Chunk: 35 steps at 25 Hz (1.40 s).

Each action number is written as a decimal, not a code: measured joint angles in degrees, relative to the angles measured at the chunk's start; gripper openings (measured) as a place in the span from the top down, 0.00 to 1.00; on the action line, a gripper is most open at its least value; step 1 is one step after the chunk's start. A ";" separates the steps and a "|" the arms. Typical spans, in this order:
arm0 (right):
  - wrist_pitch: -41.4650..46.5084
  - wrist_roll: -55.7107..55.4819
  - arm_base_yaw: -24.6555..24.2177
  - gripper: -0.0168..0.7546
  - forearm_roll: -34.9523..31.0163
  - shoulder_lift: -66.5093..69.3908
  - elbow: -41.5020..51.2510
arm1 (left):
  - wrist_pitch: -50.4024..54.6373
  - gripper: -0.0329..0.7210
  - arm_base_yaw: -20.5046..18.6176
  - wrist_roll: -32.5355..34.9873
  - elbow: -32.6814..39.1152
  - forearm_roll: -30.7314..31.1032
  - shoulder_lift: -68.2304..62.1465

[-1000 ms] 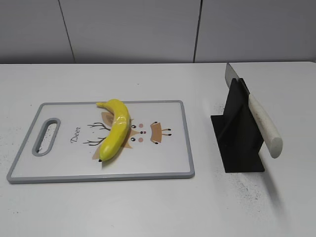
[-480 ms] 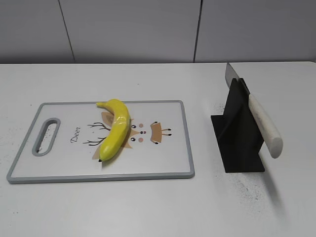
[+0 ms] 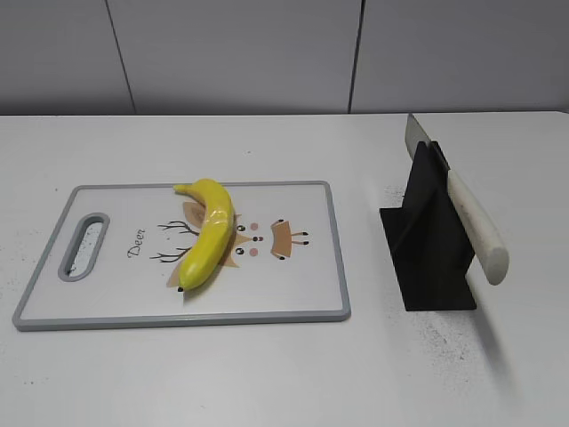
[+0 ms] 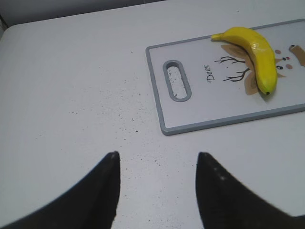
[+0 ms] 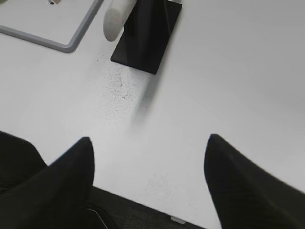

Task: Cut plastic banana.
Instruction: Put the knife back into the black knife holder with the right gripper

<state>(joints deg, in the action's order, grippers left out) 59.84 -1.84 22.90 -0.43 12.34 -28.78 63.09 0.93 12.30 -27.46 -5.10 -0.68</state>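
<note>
The plastic banana (image 3: 210, 230) lies on a white cutting board (image 3: 293, 285) with a grey rim and a deer print; it also shows in the left wrist view (image 4: 257, 55) on the board (image 4: 190, 114). A knife with a white handle (image 3: 476, 227) rests in a black stand (image 3: 431, 245); the handle end (image 5: 116, 16) and stand (image 5: 145, 36) show in the right wrist view. My left gripper (image 4: 158, 160) is open and empty over bare table, left of the board. My right gripper (image 5: 148, 145) is open and empty near the table's front edge. Neither gripper shows in the exterior view.
The board has a handle slot (image 3: 83, 246) at its left end. The white table (image 3: 267, 374) carries dark specks near the stand. The table's front edge (image 5: 143, 202) lies just under my right gripper. A grey wall (image 3: 267, 53) stands behind.
</note>
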 joint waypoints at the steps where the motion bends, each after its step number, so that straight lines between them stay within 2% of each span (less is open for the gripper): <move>1: 0.00 0.00 0.00 0.28 -0.05 -0.05 0.00 | 0.00 0.31 0.00 0.00 0.00 -0.21 0.00; 9: 0.00 0.23 -0.29 0.28 -0.17 -0.89 0.00 | 0.00 0.31 0.00 0.00 0.00 -0.47 0.00; 18: 0.00 0.23 -1.51 0.28 -0.23 -8.54 0.00 | 0.00 0.31 0.00 0.00 0.00 -0.54 0.00; 24: 0.00 0.23 -9.08 0.28 -0.23 -10.44 0.00 | 0.00 0.31 0.00 0.00 0.00 -0.54 0.00; 30: 0.00 0.28 -21.10 0.28 -0.23 -10.83 0.00 | -0.05 0.31 0.00 0.00 0.00 -0.54 0.00; 32: 0.00 0.34 -23.32 0.28 -0.23 -10.83 0.00 | -0.05 0.31 0.00 0.00 0.00 -0.54 0.00; 35: 0.00 0.34 -24.18 0.29 -0.23 -10.83 0.00 | -0.05 0.31 0.00 0.00 0.00 -0.54 0.00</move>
<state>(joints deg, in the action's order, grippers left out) 59.84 -1.51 -1.28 -0.65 1.51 -28.78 63.03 0.93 12.30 -27.46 -5.64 -0.68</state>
